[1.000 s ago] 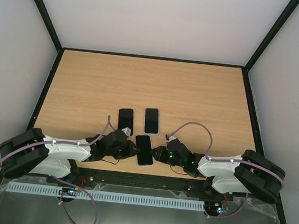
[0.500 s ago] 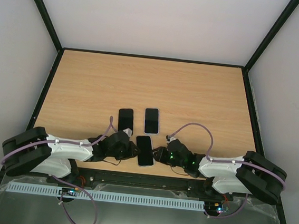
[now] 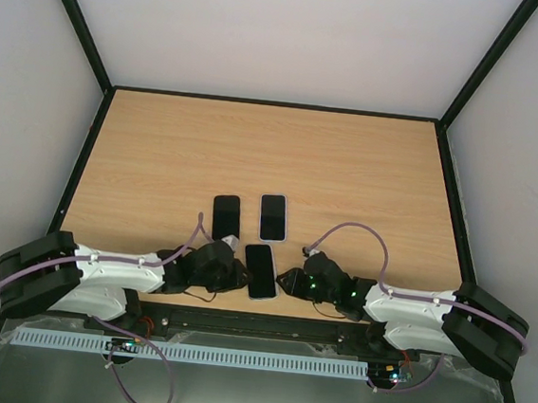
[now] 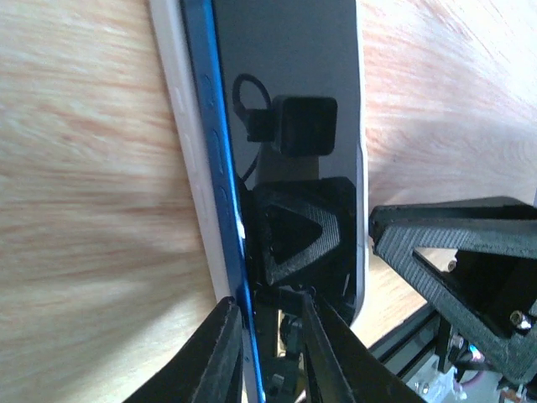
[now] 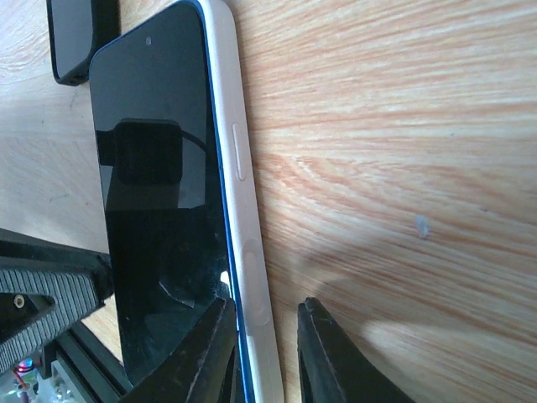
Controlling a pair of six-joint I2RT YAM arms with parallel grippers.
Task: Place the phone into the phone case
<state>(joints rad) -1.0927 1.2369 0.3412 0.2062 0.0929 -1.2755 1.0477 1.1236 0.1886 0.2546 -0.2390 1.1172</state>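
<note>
Seating the phone (image 3: 260, 270) in its case (image 5: 244, 168). The phone lies flat, screen up, at the near edge of the worktop (image 3: 348, 171), between the two arms. It is already inside the case.

The left gripper (image 4: 268, 306) straddles one long edge with its fingers narrowly parted, and the right gripper (image 5: 264, 309) straddles the opposite edge in the same way. Whether either one actually clamps the rim cannot be told.

Technique: the remaining work is probably to press the edges home. Push down on the phone's border, not the middle of the glass. Work along each long side so the rim snaps over evenly. Brace the far side with the other arm so the set does not slide off the near edge. Keep the fingers clear of the side buttons.

Appearance: the screen is dark and glossy and mirrors the wrist cameras. The body is blue, the case white with moulded button covers. In the left wrist view a broad blue band shows above the white rim. In the right wrist view only a thin blue line shows, so the left side seems the less seated.

Two other handsets (image 3: 226, 216) (image 3: 273, 217) lie just beyond.
</note>
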